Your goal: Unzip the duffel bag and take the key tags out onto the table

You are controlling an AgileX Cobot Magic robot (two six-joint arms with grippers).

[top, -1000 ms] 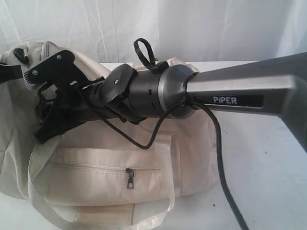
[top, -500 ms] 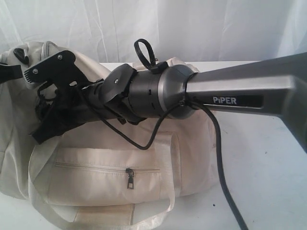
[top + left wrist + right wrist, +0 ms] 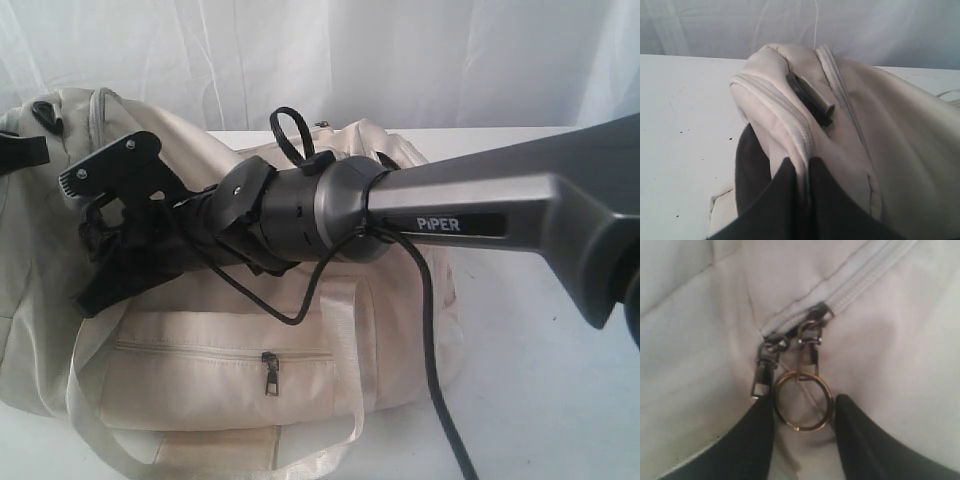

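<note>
The cream duffel bag (image 3: 300, 330) lies on the white table (image 3: 540, 400), its top zipper closed. My right gripper (image 3: 78, 240) reaches across the bag to its left end. In the right wrist view the right gripper (image 3: 804, 401) is open, its two black fingers standing either side of a gold ring (image 3: 801, 428) that hangs from one of two dark zipper pulls (image 3: 760, 375). My left gripper (image 3: 802, 162) is shut on a fold of the bag's end (image 3: 790, 115), along the zipper seam. The key tags are hidden.
The right arm (image 3: 480, 215) and its black cable (image 3: 430, 350) span the bag. A zipped side pocket with a dark pull (image 3: 270, 372) faces the camera, with a webbing handle (image 3: 200, 440) drooping below. White drapes hang behind the table.
The right arm has come down a little over the bag, and its fingers have drawn closer together around the ring. The left gripper has kept its hold.
</note>
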